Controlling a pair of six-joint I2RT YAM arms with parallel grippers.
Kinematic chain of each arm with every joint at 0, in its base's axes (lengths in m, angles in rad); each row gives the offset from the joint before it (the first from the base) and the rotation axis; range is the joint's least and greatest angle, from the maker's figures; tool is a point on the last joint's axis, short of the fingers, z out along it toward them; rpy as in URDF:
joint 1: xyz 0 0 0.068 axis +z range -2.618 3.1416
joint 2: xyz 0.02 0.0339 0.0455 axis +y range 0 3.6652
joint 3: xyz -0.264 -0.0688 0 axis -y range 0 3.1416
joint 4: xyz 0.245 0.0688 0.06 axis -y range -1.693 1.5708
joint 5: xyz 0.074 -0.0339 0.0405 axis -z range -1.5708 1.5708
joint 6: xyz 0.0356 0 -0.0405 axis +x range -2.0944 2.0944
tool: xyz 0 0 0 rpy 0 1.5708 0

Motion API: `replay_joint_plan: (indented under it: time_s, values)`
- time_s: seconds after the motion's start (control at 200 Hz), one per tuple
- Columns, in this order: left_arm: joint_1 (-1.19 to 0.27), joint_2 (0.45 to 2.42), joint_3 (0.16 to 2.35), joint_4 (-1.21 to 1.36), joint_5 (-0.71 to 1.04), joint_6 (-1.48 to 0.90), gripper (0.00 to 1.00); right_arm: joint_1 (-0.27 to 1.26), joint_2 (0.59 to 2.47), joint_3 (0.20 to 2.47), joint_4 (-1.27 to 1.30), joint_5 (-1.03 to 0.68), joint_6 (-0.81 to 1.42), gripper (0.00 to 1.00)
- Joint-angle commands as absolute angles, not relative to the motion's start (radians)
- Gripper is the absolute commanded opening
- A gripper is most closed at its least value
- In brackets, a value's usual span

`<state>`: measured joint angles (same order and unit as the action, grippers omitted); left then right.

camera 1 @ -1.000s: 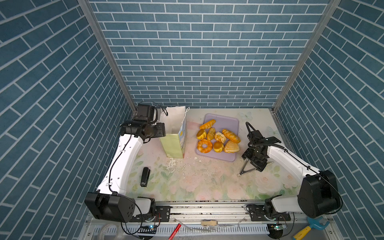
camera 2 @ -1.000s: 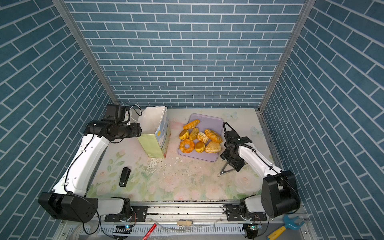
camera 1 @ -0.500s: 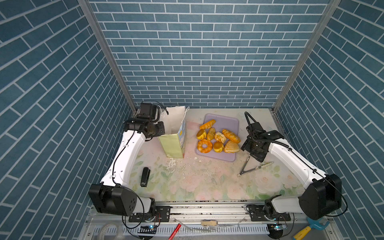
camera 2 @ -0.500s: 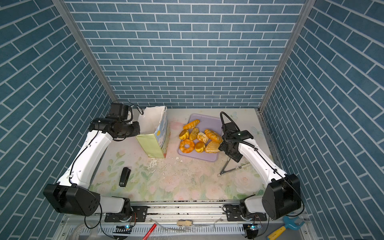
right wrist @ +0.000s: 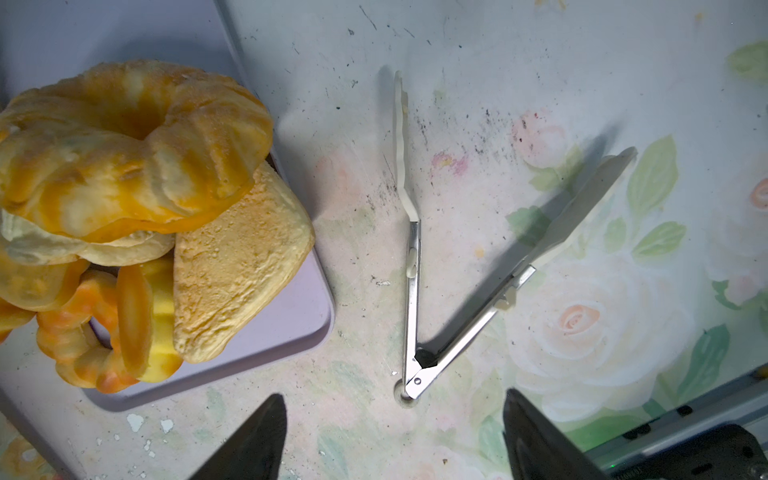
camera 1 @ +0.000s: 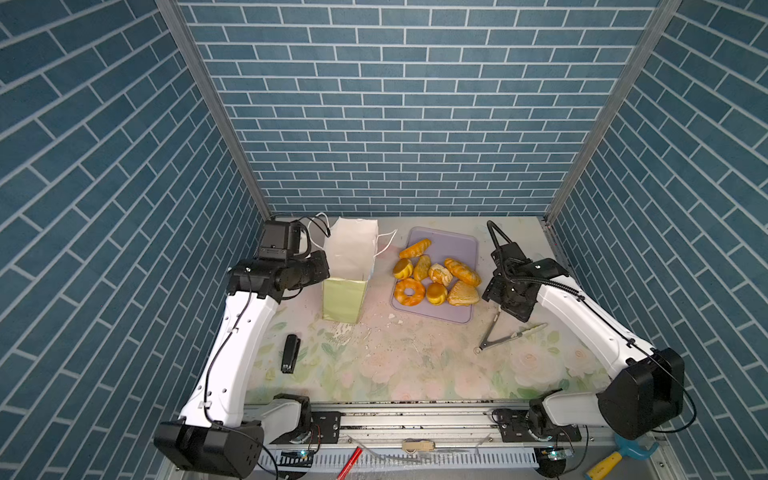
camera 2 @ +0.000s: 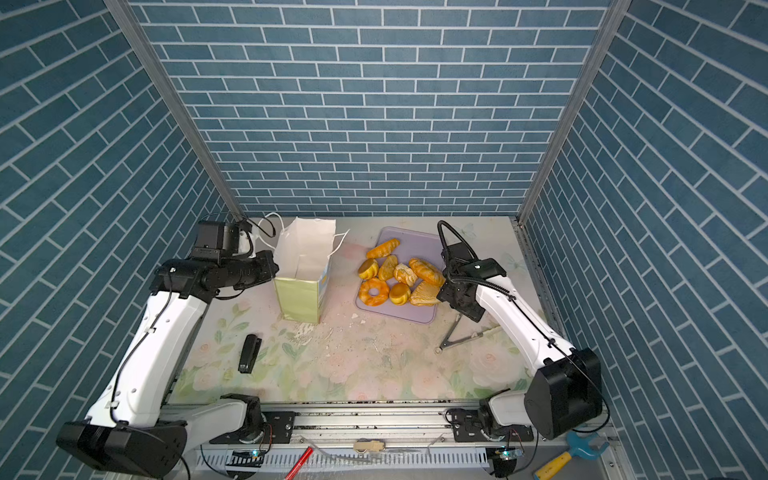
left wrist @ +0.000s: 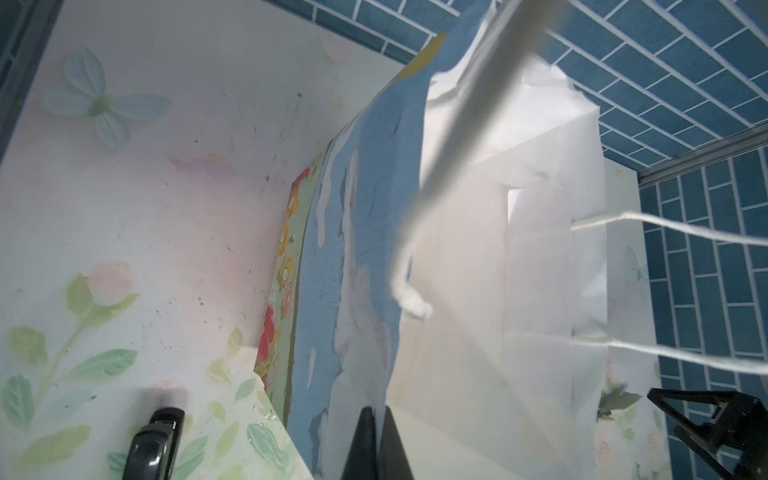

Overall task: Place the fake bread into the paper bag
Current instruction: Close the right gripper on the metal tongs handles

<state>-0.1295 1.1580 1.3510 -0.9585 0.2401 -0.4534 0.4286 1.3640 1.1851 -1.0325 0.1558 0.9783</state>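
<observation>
Left pincer point(left wrist: 377, 415) on paper bag point(camera 1: 344, 293) rim

paper bag point(left wrist: 540, 257) cord point(left wrist: 453, 141) blurred, stapler point(left wrist: 154, 442) cropped

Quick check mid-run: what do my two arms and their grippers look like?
The left arm and right arm have white shells, black joints and bases, and thin black cables along them. The left gripper and right gripper have black tapered fingers.

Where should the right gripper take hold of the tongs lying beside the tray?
The tongs lie flat on the table, splayed in a V. Probably best taken from straight above, across both arms just past the hinge: only there are they close enough for the open right gripper to span.
</observation>
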Motion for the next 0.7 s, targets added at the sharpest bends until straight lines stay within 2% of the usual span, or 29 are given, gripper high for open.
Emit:
replay_joint_plan:
  time_s: [0.0, 0.29, 0.315, 0.355, 0.43, 0.46, 0.575, 0.695]
  values:
    - [-0.130, 1.113, 1.271, -0.893, 0.320, -0.559, 0.00, 0.436, 1.374, 1.224, -1.075, 0.190, 0.953, 0.82]
    - [-0.150, 1.025, 1.164, -0.861, 0.322, -0.632, 0.00, 0.436, 1.396, 1.250, -1.077, 0.190, 0.931, 0.82]
    - [-0.152, 1.019, 1.156, -0.859, 0.320, -0.637, 0.02, 0.436, 1.397, 1.250, -1.077, 0.190, 0.931, 0.82]
    - [-0.154, 1.008, 1.146, -0.852, 0.313, -0.644, 0.16, 0.436, 1.398, 1.251, -1.076, 0.190, 0.931, 0.82]
    - [-0.155, 0.988, 1.139, -0.850, 0.295, -0.649, 0.50, 0.437, 1.396, 1.250, -1.078, 0.193, 0.931, 0.83]
    - [-0.155, 0.984, 1.147, -0.860, 0.281, -0.643, 0.59, 0.437, 1.396, 1.250, -1.079, 0.195, 0.931, 0.83]
    - [-0.155, 0.987, 1.220, -0.932, 0.190, -0.574, 0.75, 0.436, 1.391, 1.246, -1.094, 0.205, 0.945, 0.85]
    - [-0.155, 1.046, 1.319, -0.985, 0.126, -0.468, 0.79, 0.436, 1.400, 1.224, -1.101, 0.193, 0.973, 0.88]
